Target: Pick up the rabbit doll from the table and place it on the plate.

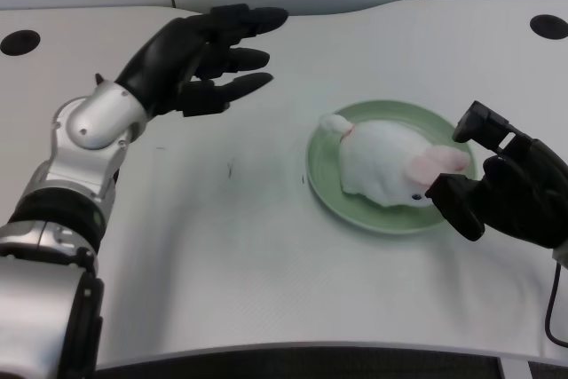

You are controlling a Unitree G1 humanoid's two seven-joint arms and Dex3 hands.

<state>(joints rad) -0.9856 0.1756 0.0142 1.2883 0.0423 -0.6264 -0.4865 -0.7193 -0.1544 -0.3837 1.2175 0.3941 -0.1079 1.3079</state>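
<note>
The black many-fingered left hand (200, 59) is raised over the far left part of the smooth white counter (222, 264), its fingers (244, 84) spread apart and reaching toward the right, with nothing between them. It holds nothing and hangs well apart from the plate. Its silver forearm (84, 144) runs down along the left edge of the head view.

The soft white rabbit doll with pink ears (386, 166) lies on its side on the round pale green plate (324, 188), which sits on the counter right of centre. The doll's small white tail points toward the upper left, just inside the plate's rim, and its pink ear and dark eye face the lower right. The doll rests wholly within the plate.

The black right hand (501, 188) sits at the right side, just beside the plate's right rim, close to the doll's head. Two dark round holes (19, 42) mark the counter's far corners.
</note>
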